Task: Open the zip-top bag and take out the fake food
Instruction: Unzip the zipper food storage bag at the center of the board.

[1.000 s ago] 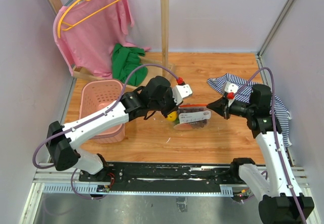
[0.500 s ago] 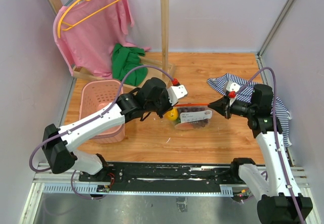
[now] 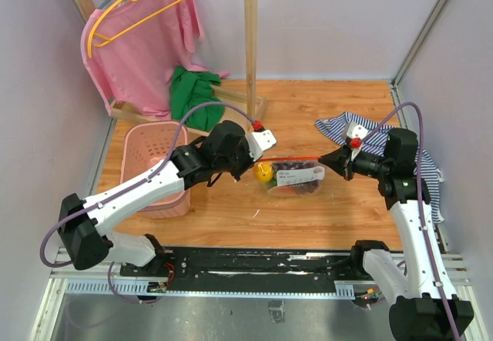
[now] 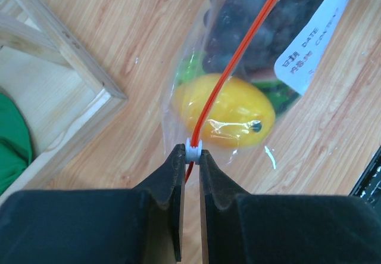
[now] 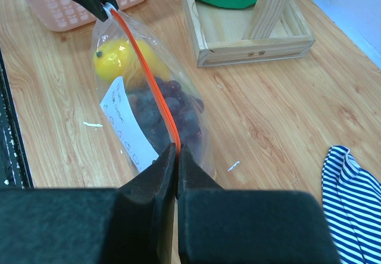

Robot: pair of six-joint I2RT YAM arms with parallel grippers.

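The clear zip-top bag (image 3: 296,178) hangs between both grippers over the wooden table, its red-orange zip strip (image 3: 293,159) stretched taut on top. Inside it I see a yellow oval fruit (image 4: 229,110), dark purple grapes (image 5: 172,112) and a bit of green. My left gripper (image 4: 191,151) is shut on the white zip slider (image 4: 193,148) at the strip's left end. My right gripper (image 5: 176,148) is shut on the strip's right end. The white label (image 5: 128,127) faces the near side.
A pink basket (image 3: 154,168) stands under the left arm. A wooden rack base (image 3: 231,106) with a green cloth (image 3: 192,95) and a pink shirt on a hanger stands at the back. A striped cloth (image 3: 370,137) lies at the right.
My left gripper has pulled the slider leftward along the strip, away from the right gripper. The right gripper has stayed nearly still, and the strip is now stretched longer.
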